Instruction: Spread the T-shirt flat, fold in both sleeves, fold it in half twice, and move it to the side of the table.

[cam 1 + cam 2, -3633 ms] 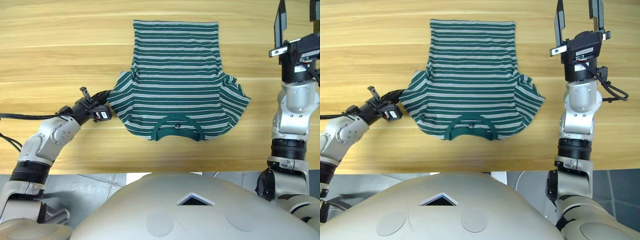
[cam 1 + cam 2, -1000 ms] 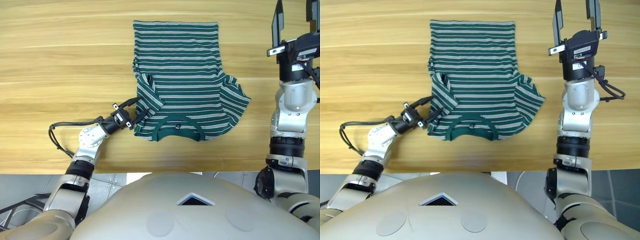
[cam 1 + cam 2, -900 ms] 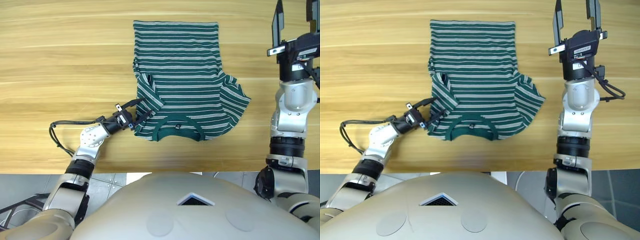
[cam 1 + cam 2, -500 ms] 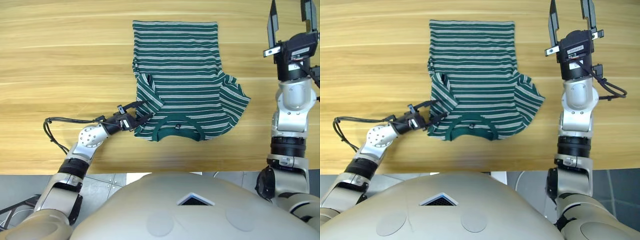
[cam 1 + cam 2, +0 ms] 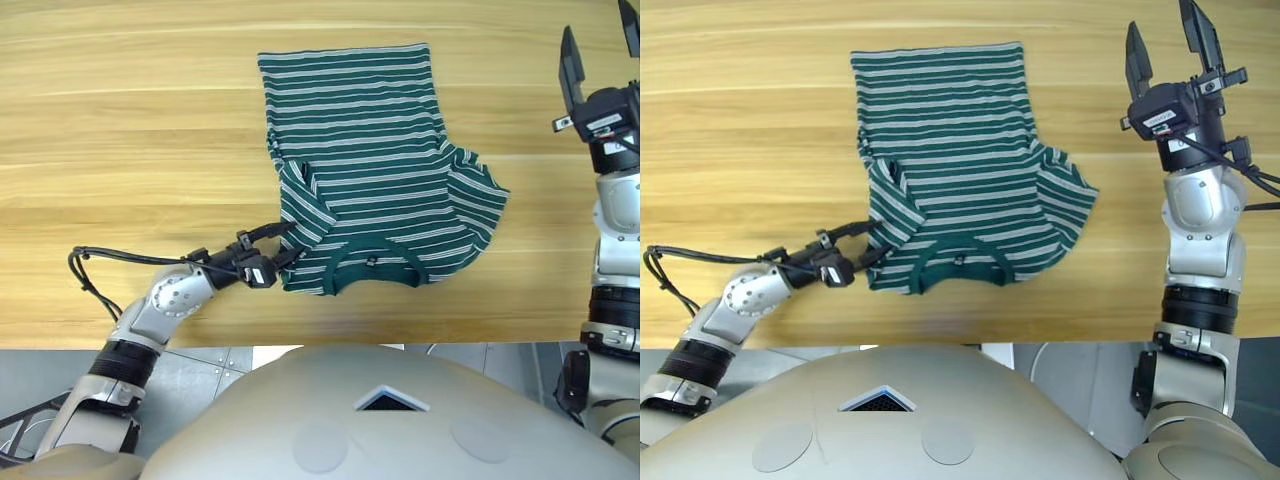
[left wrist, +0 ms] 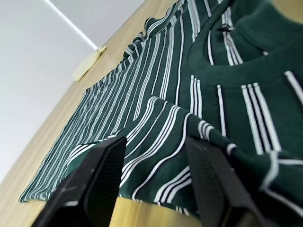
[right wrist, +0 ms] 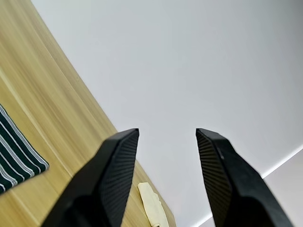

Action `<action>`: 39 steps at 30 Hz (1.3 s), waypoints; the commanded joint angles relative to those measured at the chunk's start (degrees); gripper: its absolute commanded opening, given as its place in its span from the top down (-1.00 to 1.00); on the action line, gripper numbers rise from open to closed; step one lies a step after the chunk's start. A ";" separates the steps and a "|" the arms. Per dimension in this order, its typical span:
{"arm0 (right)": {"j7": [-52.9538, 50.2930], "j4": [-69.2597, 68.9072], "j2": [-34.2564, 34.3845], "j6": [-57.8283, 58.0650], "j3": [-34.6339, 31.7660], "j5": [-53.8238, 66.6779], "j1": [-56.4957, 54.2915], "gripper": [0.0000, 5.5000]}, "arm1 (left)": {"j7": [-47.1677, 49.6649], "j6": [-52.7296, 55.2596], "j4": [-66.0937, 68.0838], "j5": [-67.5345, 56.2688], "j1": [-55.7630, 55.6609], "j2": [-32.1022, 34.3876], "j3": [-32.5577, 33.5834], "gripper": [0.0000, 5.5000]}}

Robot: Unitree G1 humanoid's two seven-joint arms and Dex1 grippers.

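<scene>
Our left pincer (image 5: 281,244) sits spread at the near corner of the striped T-shirt (image 5: 365,140), pinching nothing, its tips at the folded sleeve (touching or not, we cannot tell). Seconds ago it held the left sleeve (image 5: 305,195) out sideways. Now that sleeve lies folded over the body just beyond it, so we judge one sleeve done. The right sleeve (image 5: 482,195) still juts toward our right pincer (image 5: 1164,40), which is raised and spread over the wooden table (image 5: 120,120), well apart from the cloth.
</scene>
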 commanded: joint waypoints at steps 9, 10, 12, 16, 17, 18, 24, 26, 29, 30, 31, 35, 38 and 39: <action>-0.79 2.19 -6.59 -0.89 0.47 -7.03 1.69 0.18 | 1.46 4.18 5.18 4.73 0.89 3.63 -0.16 0.15; -1.92 2.79 -7.75 -1.02 -0.44 -8.06 2.09 0.18 | 1.83 4.17 4.07 3.89 1.51 4.07 0.76 0.15; -3.76 3.03 -9.23 -0.97 -1.97 -9.37 3.05 0.18 | 2.29 4.20 1.78 2.76 2.73 4.81 2.30 0.15; -5.27 -0.03 -10.84 -1.18 -3.48 -11.56 8.08 0.18 | 4.91 3.02 -8.11 -0.84 4.64 4.22 6.82 0.15; -4.44 -1.08 -10.97 -1.28 -3.26 -11.22 10.30 0.18 | 5.33 2.40 -11.47 -3.81 3.99 2.81 7.30 0.15; -3.76 -1.79 -11.20 -1.33 -2.75 -11.51 12.29 0.18 | 5.43 1.95 -13.81 -5.86 3.31 1.85 7.39 0.15; 4.40 -5.55 -14.81 0.06 1.40 -16.89 29.83 0.18 | 2.68 2.46 -13.28 -7.37 0.47 1.18 6.86 0.15; 6.30 -8.76 -15.34 1.69 0.32 -18.60 35.00 0.18 | 1.46 1.97 -13.66 -8.14 0.49 1.51 6.56 0.15; 7.98 -13.04 -15.48 2.70 -0.99 -18.54 38.58 0.18 | 2.47 1.95 -13.14 -9.39 -1.39 0.19 8.53 0.15; 8.92 -14.31 -15.44 2.93 -0.75 -17.92 38.88 0.18 | 4.25 2.50 -12.24 -9.26 -2.77 -1.05 10.07 0.15; 9.57 -14.51 -15.43 3.10 -0.13 -17.57 38.36 0.18 | 6.21 3.16 -11.37 -9.07 -4.18 -2.40 11.61 0.15; 11.48 -10.67 -15.26 3.33 4.45 -18.03 33.56 0.18 | 10.42 4.38 -10.27 -8.46 -6.32 -5.89 14.87 0.15; 11.70 -8.12 -15.19 2.87 6.89 -17.83 30.85 0.18 | 11.23 4.75 -11.10 -7.92 -5.58 -6.71 15.85 0.15; 11.42 -6.60 -15.13 2.80 7.86 -18.30 29.52 0.18 | 11.33 4.75 -11.33 -7.80 -5.33 -6.85 16.07 0.15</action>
